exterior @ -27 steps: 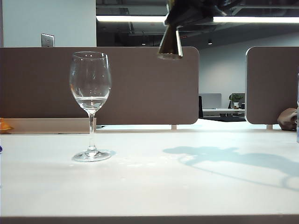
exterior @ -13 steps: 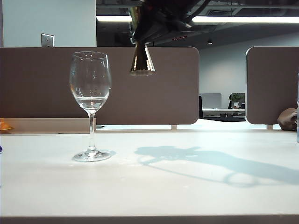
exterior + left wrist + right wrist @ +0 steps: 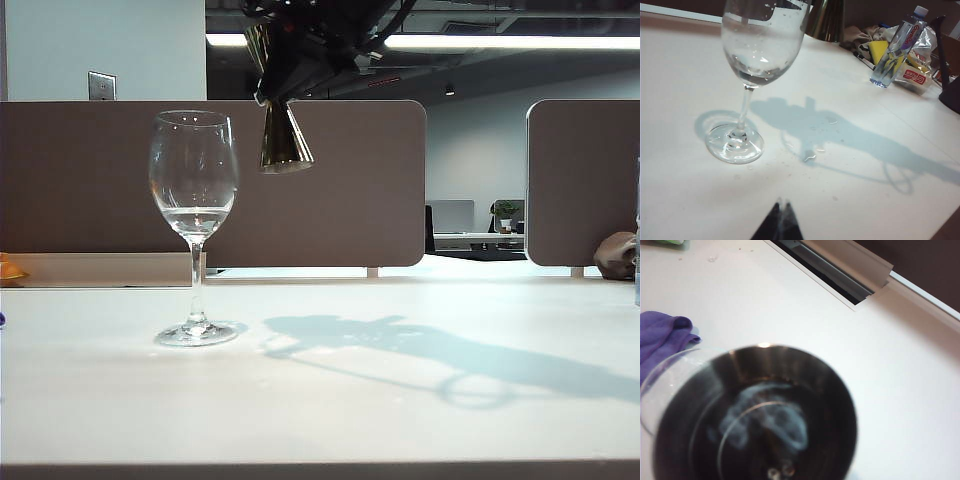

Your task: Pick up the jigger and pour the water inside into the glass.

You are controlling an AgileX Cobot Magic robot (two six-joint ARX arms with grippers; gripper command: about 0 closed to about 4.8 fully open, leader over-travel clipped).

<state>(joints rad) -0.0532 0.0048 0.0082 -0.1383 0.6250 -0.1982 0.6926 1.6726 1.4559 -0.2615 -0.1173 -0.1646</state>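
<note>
Glass (image 3: pixel 194 215) — upright on the worktop (image 3: pixel 330 400) at left, a shallow layer of water (image 3: pixel 196 216) in its bowl. Left tool (image 3: pixel 779 222) low before its foot, tips together, holding nothing. Jigger (image 3: pixel 283 140) — aloft just right of the glass rim, long axis near vertical, clamped in the right tool (image 3: pixel 300 45); the glass lies leftward and below. Right arm nearer.

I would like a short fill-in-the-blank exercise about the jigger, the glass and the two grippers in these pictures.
1. The right gripper holds the jigger in the ____, beside the bowl of the glass.
2. The glass stands ____ on the table.
3. The left gripper is ____, low over the table near the foot of the glass.

Missing words: air; upright; shut
</note>
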